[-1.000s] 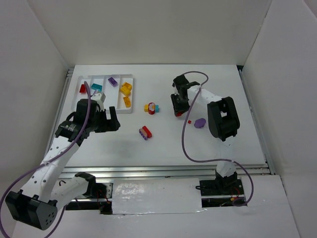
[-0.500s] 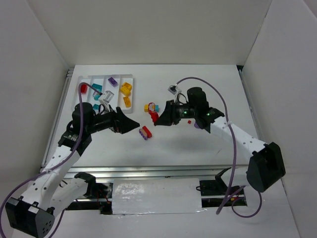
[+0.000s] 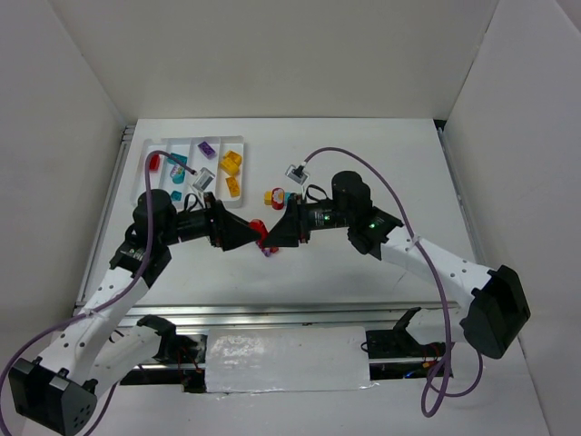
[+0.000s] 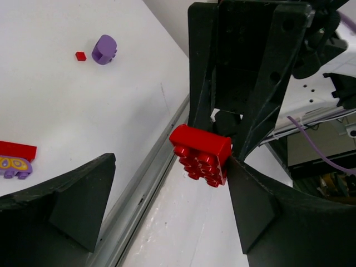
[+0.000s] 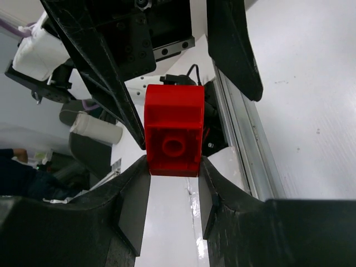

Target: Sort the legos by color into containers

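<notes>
**Step in hand (judged):** a mid-air handover of one red brick (image 3: 260, 227) from the right claw (image 3: 278, 232) to the left claw (image 3: 245, 234). It takes place just below the centre of the top view, above the tabletop (image 3: 363, 154).

**Right claw:** closed on the red brick, pinching two opposite sides, with the studs facing the left wrist camera.

**Left claw:** jaws wide apart and holding nothing, set either side of the brick. One finger (image 4: 253, 206) lies just beside a corner of the brick; contact cannot be told.

**Recommended conduct:** the left claw should close squarely on the two free sides, clear of the right claw's fingers. The right claw should release only once that grip looks firm, then back straight off. A skewed pinch could twist the brick loose and drop it.

**Beyond the claws:**
- A red-and-purple brick (image 4: 14, 158) lies on the tabletop beneath them.
- Farther up the frame, a yellow, red and teal cluster (image 3: 277, 195) is unsorted.
- Farthest, at upper left, the white tray (image 3: 231, 205) holds a red piece (image 3: 152, 162) in its leftmost compartment, the likely destination.

**Change noted:** one second earlier the left claw stood by the tray's near edge and the right claw was down on the tabletop, right of centre. Half a second earlier the claws faced each other across a gap. That gap is now closed.
</notes>
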{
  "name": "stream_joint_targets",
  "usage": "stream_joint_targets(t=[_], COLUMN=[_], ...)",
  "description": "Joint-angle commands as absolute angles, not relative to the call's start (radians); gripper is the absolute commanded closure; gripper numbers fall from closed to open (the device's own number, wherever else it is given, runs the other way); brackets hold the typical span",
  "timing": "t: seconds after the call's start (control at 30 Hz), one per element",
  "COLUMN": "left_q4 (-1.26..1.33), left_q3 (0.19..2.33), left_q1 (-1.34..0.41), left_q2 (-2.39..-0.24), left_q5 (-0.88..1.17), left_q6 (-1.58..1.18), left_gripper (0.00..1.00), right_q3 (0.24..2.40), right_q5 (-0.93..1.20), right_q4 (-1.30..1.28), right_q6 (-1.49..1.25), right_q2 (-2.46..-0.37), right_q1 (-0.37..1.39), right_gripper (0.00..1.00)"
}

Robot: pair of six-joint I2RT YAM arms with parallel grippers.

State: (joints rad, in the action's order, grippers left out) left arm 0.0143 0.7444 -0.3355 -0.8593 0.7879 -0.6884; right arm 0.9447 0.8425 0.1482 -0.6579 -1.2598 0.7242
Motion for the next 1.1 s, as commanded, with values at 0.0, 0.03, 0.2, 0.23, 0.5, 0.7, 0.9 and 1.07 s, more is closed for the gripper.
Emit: stream_joint_targets(t=[0.0,0.03,0.2,0.23,0.5,0.7,0.9,1.07], left_q4=[0.098,0.121,0.268,0.281,0.316,0.184,-0.049,-0.430], left_q3=[0.764,0.756,0.733,0.729,0.722,0.804,0.938,1.199], left_q1=[-0.339,-0.339,-0.341,-0.342,-0.344,-0.342,-0.322,-0.140], left_q2=[-0.845,-0.847,-0.845,-0.844,-0.834,-0.854,-0.908,-1.092], left_q5=[0.854,0.867,0.942,0.952,0.966,0.878,0.659,0.256], left_q6=[-0.716,-0.730,-0.824,-0.839,-0.855,-0.781,-0.708,-0.643], left_gripper=[0.10,0.19,0.29,0.29,0.73,1.00,1.00,1.00], right_q3=[0.988,0.992,1.014,1.020,1.031,1.005,0.976,0.922], right_q5=[0.870,0.873,0.887,0.887,0.910,0.928,0.902,0.772], right_q4=[0.265,0.273,0.302,0.305,0.370,0.405,0.385,0.238], right_q6=[-0.698,-0.699,-0.701,-0.701,-0.732,-0.738,-0.726,-0.672], right_q2=[-1.247,-1.262,-1.295,-1.299,-1.327,-1.347,-1.345,-1.318], right_q1=[0.738,0.741,0.747,0.747,0.747,0.746,0.720,0.658], right_gripper=[1.00,1.00,1.00,1.00,1.00,1.00,0.08,0.00])
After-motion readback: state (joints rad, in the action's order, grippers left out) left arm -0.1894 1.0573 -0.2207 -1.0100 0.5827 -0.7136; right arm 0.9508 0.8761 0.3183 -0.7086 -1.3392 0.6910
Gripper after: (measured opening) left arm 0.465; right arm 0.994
